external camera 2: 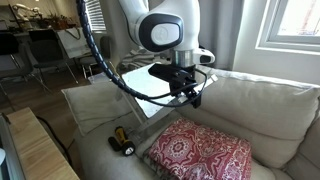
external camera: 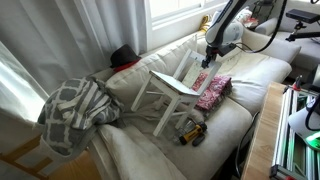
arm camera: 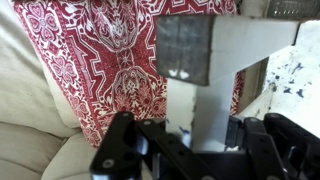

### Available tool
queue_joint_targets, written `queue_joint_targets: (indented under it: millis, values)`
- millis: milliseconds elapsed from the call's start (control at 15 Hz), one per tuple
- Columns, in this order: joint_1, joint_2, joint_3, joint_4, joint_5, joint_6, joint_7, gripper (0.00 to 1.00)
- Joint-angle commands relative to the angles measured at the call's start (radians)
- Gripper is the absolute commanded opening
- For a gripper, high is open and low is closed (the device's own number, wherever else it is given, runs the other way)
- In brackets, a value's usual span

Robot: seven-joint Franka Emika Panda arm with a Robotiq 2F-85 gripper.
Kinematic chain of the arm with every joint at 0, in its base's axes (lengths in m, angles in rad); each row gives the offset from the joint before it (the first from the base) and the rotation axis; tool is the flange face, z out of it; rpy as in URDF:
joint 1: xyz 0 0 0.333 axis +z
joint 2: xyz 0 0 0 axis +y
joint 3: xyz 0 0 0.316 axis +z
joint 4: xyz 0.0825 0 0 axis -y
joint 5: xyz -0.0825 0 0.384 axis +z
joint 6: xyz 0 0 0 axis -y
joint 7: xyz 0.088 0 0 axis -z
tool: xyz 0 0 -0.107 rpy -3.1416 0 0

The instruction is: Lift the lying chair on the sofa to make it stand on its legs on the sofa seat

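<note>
The chair point(external camera: 170, 86) is held up by its backrest, legs down, just over the sofa point(external camera: 135, 152), just beside the red pillow point(external camera: 213, 92). Its flat seat slants, and its legs reach away from the pillow toward the checked blanket point(external camera: 75, 112). The fingers point(arm camera: 125, 150) are clenched on a white bar of the chair's frame at the end nearest the pillow. In the wrist view that bar runs up between them, with the pillow's pattern close behind. In both exterior views the arm hangs over that same end, just above the pillow.

The step in hand looks like lowering the upright chair onto the sofa: the grip is made, but the chair is not yet on its legs. To do it well, I would bring the leg tips down together. The held end should sink slowly rather than swing, so the bar does not twist out of the narrow grip.

The cushion is soft, so the legs will probably sink unevenly; lower gently and pause before letting go. Two things could spoil the landing. A leg could come down on the pillow's edge, or on the small dark-and-yellow object point(external camera: 190, 131) in front of the pillow. Set the chair down a little away from the pillow. Open only once all four legs bear on the cushion.
</note>
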Motion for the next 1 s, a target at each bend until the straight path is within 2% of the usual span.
queue_joint_targets:
  millis: [0, 467, 600, 733, 933]
  values:
    - [-0.01, -0.007, 0.01, 0.0, -0.013, -0.002, 0.013, 0.0]
    - [-0.015, -0.028, 0.018, -0.006, -0.007, -0.003, 0.02, 0.0]
    - [0.032, -0.058, -0.016, -0.049, -0.056, 0.018, 0.046, 0.0]
    - [0.115, -0.05, -0.083, -0.074, -0.122, 0.064, 0.126, 0.0]
    - [0.187, -0.064, -0.121, -0.089, -0.156, 0.09, 0.209, 0.0]
